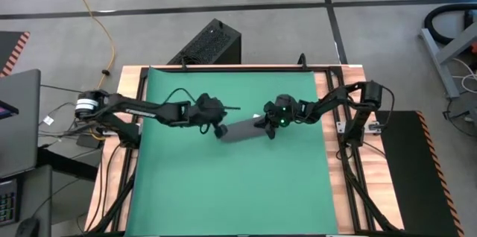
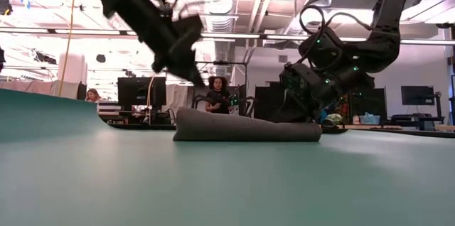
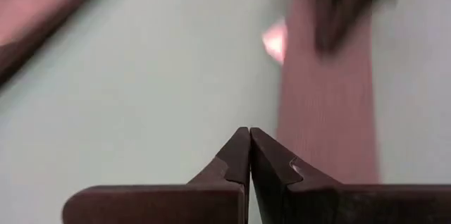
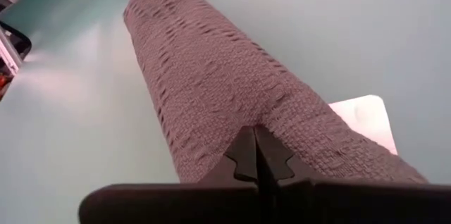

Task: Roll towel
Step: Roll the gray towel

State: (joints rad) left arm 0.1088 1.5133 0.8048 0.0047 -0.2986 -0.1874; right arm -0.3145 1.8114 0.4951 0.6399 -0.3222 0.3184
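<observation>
Grey concrete floor surrounds the wooden-edged surface [image 1: 332, 103] in the high view, and a large smooth green mat [image 1: 223, 185] covers most of it. Near the mat's middle lies the towel [image 1: 242, 130], a dark grey cloth rolled into a short, thick cylinder. The left end effector [image 1: 220, 128] sits just beside the roll's left end, and the right end effector [image 1: 268, 127] is at its right end, with a small white tag [image 1: 257, 118] showing next to it.

At mat level in the low view, the towel [image 2: 245, 128] reads as a long, low, soft-edged log lying flat on the mat [image 2: 227, 183]. One dark arm hangs above the roll's left end with its end effector [image 2: 190, 70] clear of the cloth, and the other end effector [image 2: 313, 109] is low at the right end. Monitors and two people show in the room behind.

From the left wrist, the fingers [image 3: 236, 160] are pressed together and empty, pointing over the mat [image 3: 141, 90], with the towel [image 3: 328, 118] a ribbed band just beside them.

From the right wrist, the fingers [image 4: 243, 155] are clenched tip to tip against the towel [image 4: 211, 83], whose waffle-like weave is plain; whether any cloth is pinched cannot be told. The white tag [image 4: 363, 118] lies flat beside the roll.
</observation>
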